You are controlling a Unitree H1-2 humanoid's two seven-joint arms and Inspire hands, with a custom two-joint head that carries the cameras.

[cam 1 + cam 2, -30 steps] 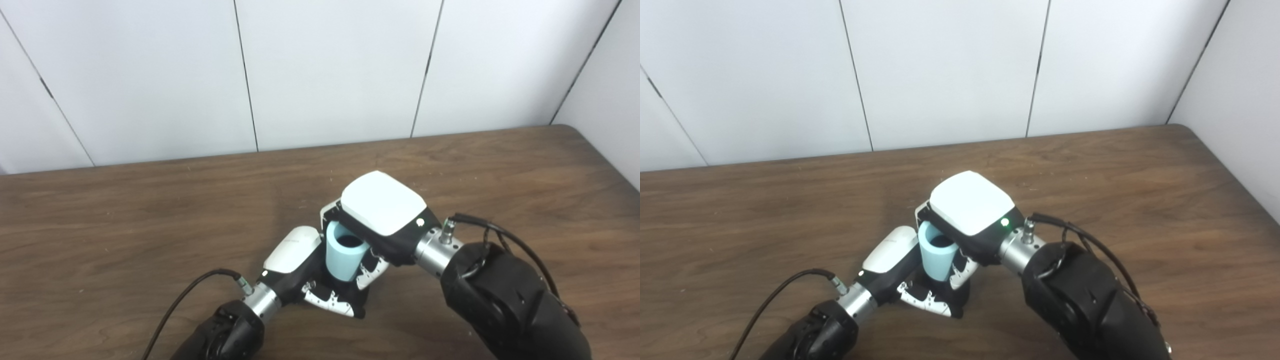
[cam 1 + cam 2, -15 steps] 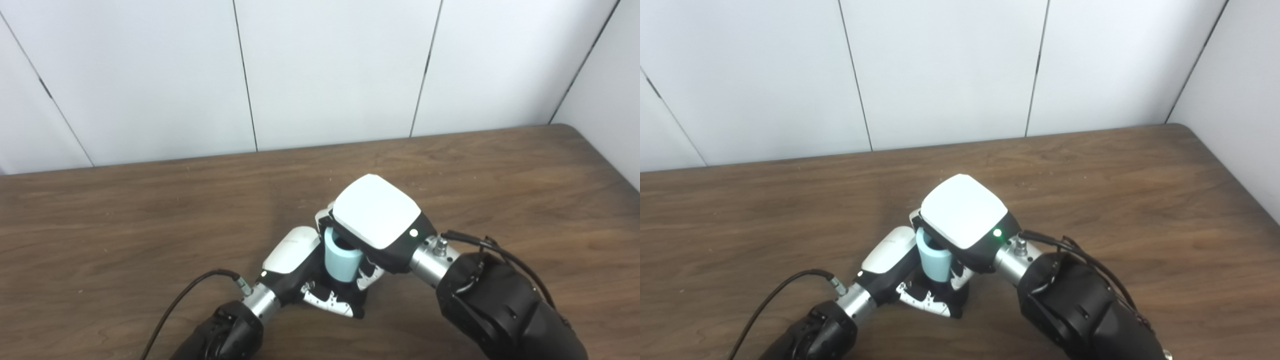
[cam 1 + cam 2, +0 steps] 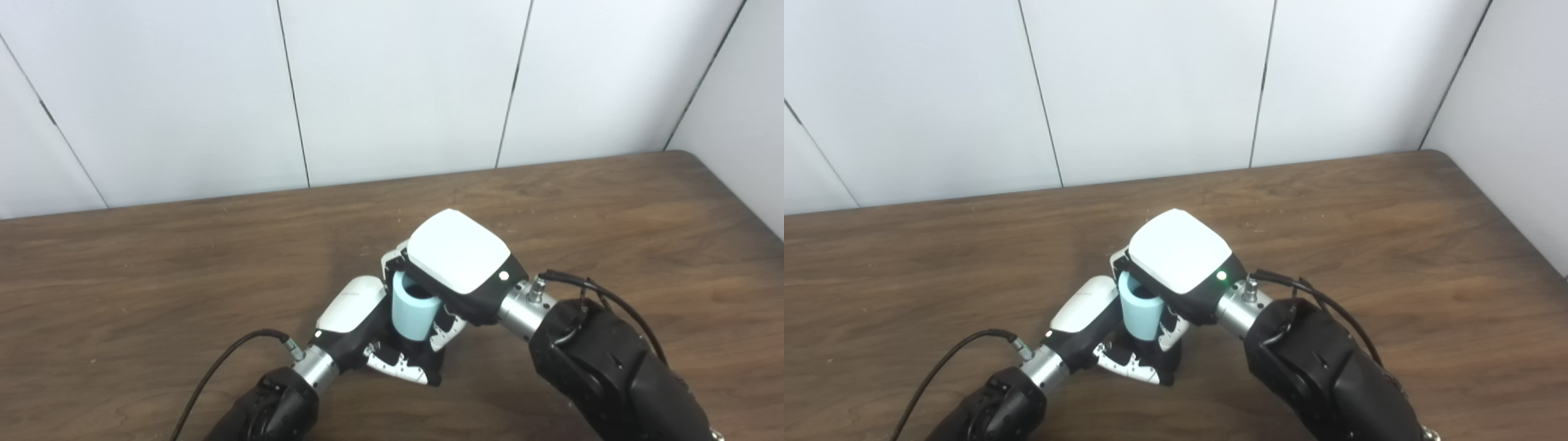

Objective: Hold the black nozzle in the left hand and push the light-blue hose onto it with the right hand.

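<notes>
While both arms reached in over the wooden table point(image 3: 153, 269), the two hands met near its front middle. The left hand point(image 3: 361, 324) lay low, its white back turned up and to the left, its fingers point(image 3: 398, 367) curled under and closed around something dark at the base of the light-blue hose point(image 3: 411, 312). That dark part was presumably the black nozzle, but it was almost wholly hidden by the hands and could not be made out clearly. The right hand point(image 3: 1176, 263) sat above and a little behind the left, palm down, its white back facing the cameras, with its fingers point(image 3: 444, 327) wrapped down around the hose and holding it. A green light point(image 3: 1221, 276) glowed near the right wrist.

The hose stood nearly upright, its long axis running from the left hand below to the right palm above, tilted slightly back. Its open dark mouth pointed upward and was partly covered by the right hand. Its lower end disappeared between the left hand's fingers, just above the tabletop. A black cable point(image 3: 226, 367) trailed from the left wrist.
</notes>
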